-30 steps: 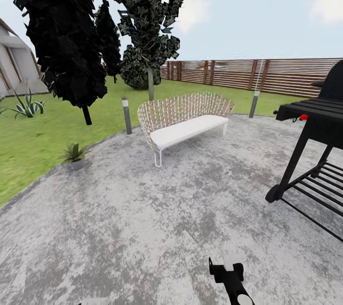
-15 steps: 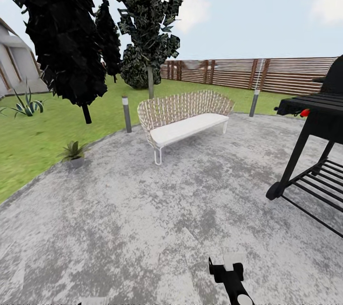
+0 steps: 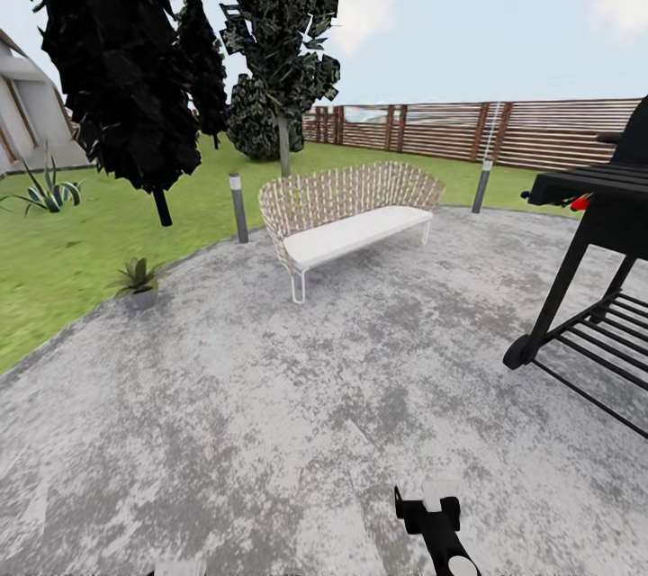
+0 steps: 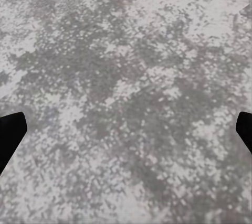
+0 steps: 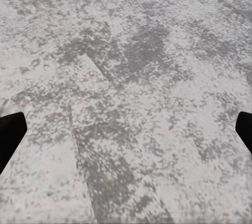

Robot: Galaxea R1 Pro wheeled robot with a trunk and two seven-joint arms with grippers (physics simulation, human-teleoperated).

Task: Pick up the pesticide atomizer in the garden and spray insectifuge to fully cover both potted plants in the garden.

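The garden spreads ahead: a round grey stone patio (image 3: 270,396) ringed by lawn (image 3: 54,261). One potted plant (image 3: 137,277), a low green rosette in a small grey pot, stands at the patio's left edge. The pesticide atomizer is out of view. At the bottom of the head view my right gripper (image 3: 428,499) hangs over bare stone. In the right wrist view the right gripper (image 5: 126,132) is open, its dark fingertips (image 5: 9,132) at the picture's edges. In the left wrist view the left gripper (image 4: 126,132) is just as open above the stone, with nothing between its fingertips (image 4: 9,135).
A woven bench (image 3: 346,216) with a white cushion stands mid-patio. A black grill cart (image 3: 589,270) is on the right. Two grey bollard lamps (image 3: 238,207) (image 3: 482,186) edge the patio. Dark trees (image 3: 117,72), a spiky agave (image 3: 45,192) and a slat fence (image 3: 504,139) lie beyond.
The whole head view has shifted a little, so the camera has moved: bench and plant sit slightly higher, the grill slightly further right. My right arm keeps its place.
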